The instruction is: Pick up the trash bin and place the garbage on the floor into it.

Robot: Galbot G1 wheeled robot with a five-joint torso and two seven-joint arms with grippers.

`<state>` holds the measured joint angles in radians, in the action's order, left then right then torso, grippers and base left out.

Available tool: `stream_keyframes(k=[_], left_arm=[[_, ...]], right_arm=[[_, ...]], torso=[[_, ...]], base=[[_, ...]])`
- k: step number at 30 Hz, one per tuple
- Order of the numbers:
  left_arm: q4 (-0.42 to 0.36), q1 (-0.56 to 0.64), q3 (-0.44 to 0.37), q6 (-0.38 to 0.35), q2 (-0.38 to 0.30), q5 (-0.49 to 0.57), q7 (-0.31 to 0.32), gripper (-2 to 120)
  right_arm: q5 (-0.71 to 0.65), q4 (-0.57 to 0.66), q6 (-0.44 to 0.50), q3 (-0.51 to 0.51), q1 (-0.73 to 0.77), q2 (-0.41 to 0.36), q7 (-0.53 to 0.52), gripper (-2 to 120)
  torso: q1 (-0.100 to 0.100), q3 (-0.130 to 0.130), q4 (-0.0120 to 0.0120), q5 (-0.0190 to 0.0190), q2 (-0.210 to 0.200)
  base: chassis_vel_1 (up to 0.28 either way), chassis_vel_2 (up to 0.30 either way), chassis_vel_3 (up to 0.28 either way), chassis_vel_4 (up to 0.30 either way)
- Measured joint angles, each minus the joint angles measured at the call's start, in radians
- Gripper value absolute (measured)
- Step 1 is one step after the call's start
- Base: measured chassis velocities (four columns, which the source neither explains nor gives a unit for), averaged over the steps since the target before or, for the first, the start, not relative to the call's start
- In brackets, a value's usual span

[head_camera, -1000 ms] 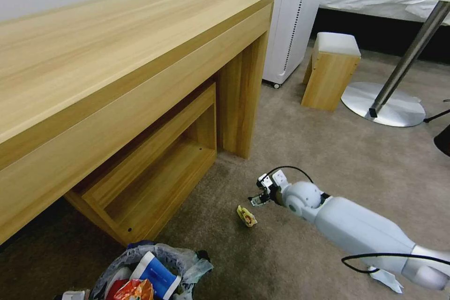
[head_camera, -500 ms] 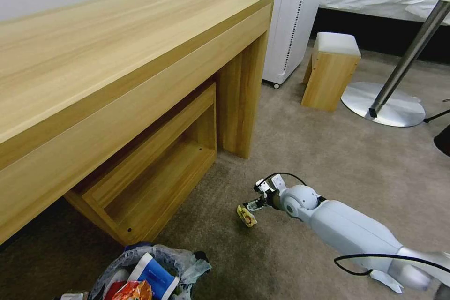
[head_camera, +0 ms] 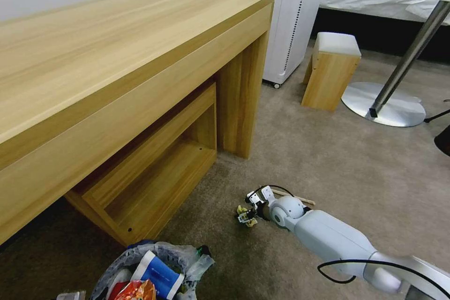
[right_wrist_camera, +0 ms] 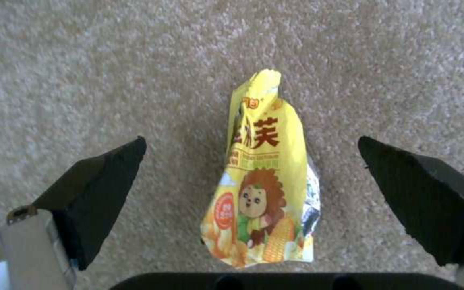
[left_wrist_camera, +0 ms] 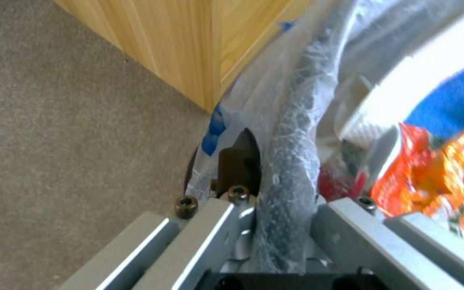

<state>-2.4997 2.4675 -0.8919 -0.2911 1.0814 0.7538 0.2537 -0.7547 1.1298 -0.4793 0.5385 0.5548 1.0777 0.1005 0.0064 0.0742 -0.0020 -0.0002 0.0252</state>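
Right gripper (right_wrist_camera: 251,157), jaws wide, straddles the yellow wrapper (right_wrist_camera: 262,177) on the carpet (head_camera: 337,159); left gripper (left_wrist_camera: 283,225) clamps the bin (head_camera: 154,262) rim, near left.

Right gripper (head_camera: 244,215) low on the beige carpet (head_camera: 328,159), at a yellow wrapper (head_camera: 245,212); thin wooden stick (head_camera: 293,195) just behind the wrist; bag-lined trash bin (head_camera: 154,274), holding a blue-white carton (head_camera: 157,273), beside the wooden desk (head_camera: 117,70).

Yellow snack wrapper (right_wrist_camera: 264,181): red characters, cartoon brown hedgehog, corn cob print, silver foil inside. Carpet (head_camera: 328,150) beige-brown, speckled pile. Right gripper (right_wrist_camera: 251,161) pads black, arm white-grey. Desk (head_camera: 117,65) light wood grain. Bin (head_camera: 154,272) liner translucent whitish; holds a blue-white carton (head_camera: 157,274) and an orange-red wrapper (head_camera: 133,290).
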Motion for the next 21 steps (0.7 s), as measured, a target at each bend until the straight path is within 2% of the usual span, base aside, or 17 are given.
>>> stream_keyframes(k=[10, 21], left_arm=[[0.012, -0.09, -0.031, 0.038, -0.053, 0.141, 0.069, 0], [-0.002, -0.073, -0.083, 0.016, -0.088, 0.226, 0.102, 0]], right_arm=[[0.048, 0.101, 0.029, 0.008, 0.042, -0.062, -0.002, 100], [0.059, 0.049, 0.058, 0.012, 0.042, -0.029, -0.026, 100]], torso=[[0.0, 0.0, -0.0002, 0.0002, 0.0], [0.0, 0.0, -0.0002, 0.0003, 0.0]], base=[[0.0, 0.0, 0.0, 0.0], [0.0, 0.0, 0.0, 0.0]])
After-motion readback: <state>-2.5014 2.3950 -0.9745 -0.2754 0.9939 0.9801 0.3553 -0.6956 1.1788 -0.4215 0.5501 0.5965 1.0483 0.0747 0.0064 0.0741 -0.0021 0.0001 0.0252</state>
